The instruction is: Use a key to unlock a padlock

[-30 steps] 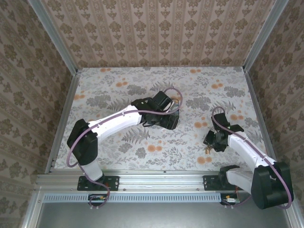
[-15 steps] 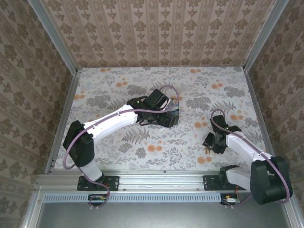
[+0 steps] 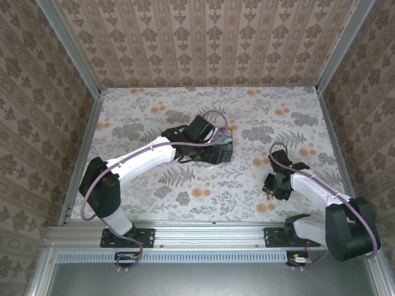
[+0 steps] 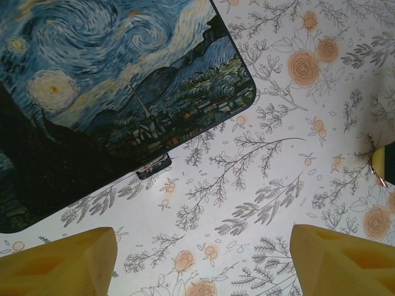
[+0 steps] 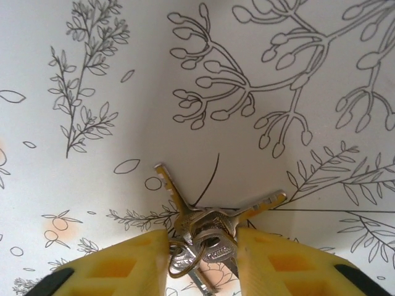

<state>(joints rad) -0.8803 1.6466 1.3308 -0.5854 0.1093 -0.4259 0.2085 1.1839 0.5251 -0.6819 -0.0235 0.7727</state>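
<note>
right gripper [image 5: 200, 239] closing on silver keys [image 5: 213, 223], fanned apart

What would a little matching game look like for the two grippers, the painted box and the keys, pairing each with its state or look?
Things:
1. left gripper
2. right gripper
3. box
4. keys

States:
a. silver, bunched on a ring
b. fingers wide apart, holding nothing
c. dark blue, swirly night-sky print
d. closing on the keys

Pairs: 1-b; 2-d; 3-c; 4-a
</note>
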